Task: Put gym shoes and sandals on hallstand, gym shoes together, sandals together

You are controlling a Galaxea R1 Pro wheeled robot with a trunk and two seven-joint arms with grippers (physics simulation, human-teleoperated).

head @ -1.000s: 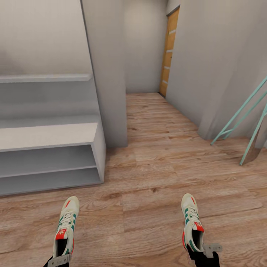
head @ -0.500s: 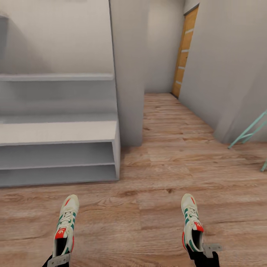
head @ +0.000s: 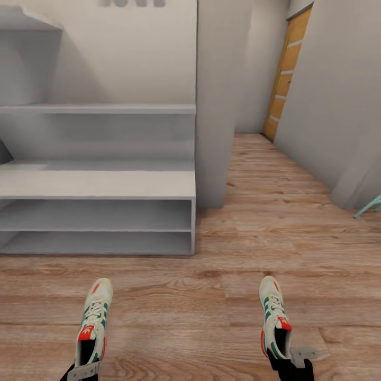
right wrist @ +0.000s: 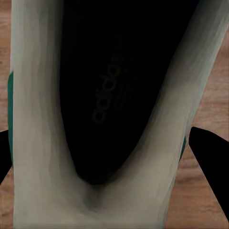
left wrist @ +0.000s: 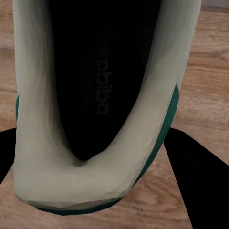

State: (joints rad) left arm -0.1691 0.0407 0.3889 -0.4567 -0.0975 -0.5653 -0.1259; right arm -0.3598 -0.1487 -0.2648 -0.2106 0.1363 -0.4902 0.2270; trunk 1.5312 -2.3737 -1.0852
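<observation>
I hold one cream-white gym shoe in each hand, toes pointing forward above the corridor floor [head: 211,312]. The left gym shoe [head: 94,323] is held at its heel by my left gripper [head: 83,372]. My right gripper [head: 288,362] is shut on the heel of the right gym shoe [head: 274,320]. In the wrist views each shoe's dark opening [left wrist: 95,95] [right wrist: 109,95] sits between black fingers [left wrist: 200,186] [right wrist: 210,152]. The pale grey hallstand [head: 106,182] stands ahead on the left, its bench top and two lower tiers bare. The two sandals are out of view.
A grey wall column [head: 217,106] adjoins the hallstand's right end. Beyond it the corridor runs back to an orange door [head: 286,79]. A teal leg [head: 370,205] pokes in at the right edge. A dark patch shows beyond the end of the bench top at the left edge.
The whole view has swung left, so the camera moved: more of the hallstand shows and the teal frame has slid almost out. Both shoes stay held in the same spots.
</observation>
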